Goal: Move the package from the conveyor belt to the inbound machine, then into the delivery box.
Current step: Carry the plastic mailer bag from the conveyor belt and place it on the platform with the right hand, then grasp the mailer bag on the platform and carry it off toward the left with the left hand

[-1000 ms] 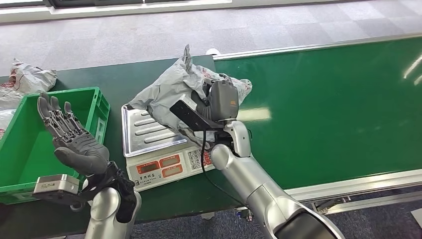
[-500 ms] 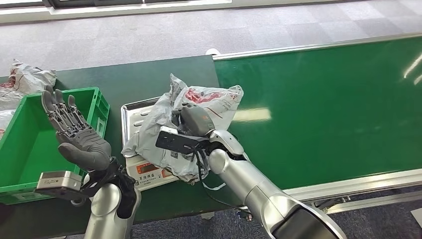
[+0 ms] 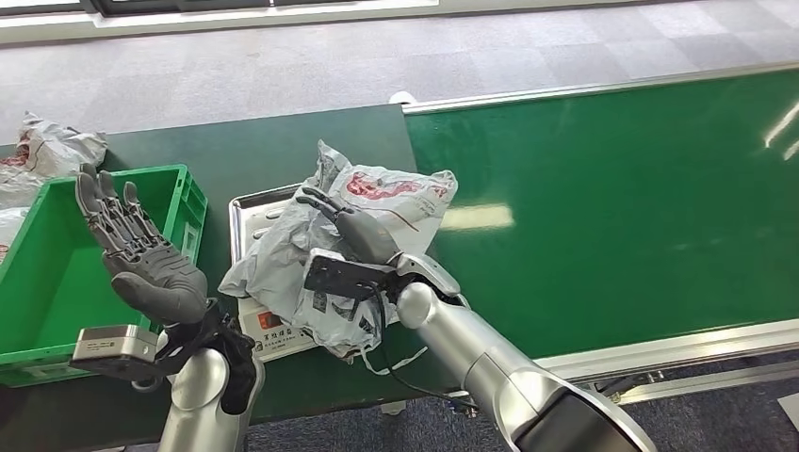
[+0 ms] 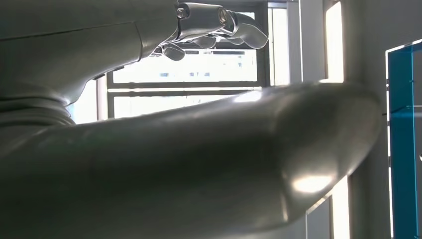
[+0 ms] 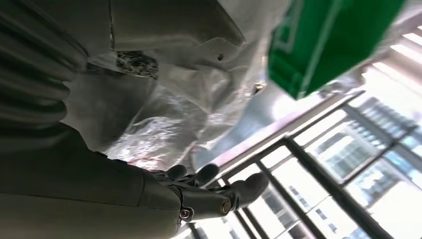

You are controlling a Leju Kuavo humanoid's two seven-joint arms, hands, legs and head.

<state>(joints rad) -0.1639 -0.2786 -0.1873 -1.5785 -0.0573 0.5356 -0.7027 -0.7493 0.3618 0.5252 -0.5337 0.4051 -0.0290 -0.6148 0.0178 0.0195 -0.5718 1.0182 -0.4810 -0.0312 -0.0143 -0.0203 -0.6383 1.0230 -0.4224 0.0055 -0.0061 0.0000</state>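
Note:
The grey plastic package with red print lies crumpled across the steel-topped scale and hangs over its front panel. My right hand lies against the package's top, with its fingers stretched out straight toward the tray and not curled around the bag. In the right wrist view the same right hand shows straight fingers beside the package. My left hand is raised with spread fingers and holds nothing, near the front right corner of the green delivery box. The left hand shows close up against windows.
The green conveyor belt runs to the right of the scale, with a metal rail along its near edge. More grey packages lie behind the green box at the far left. The green box also appears past the package.
My right hand turned partway and brought the package toward me over the scale; its fingers, closed on the bag before, now stretch out. The left hand barely shifted.

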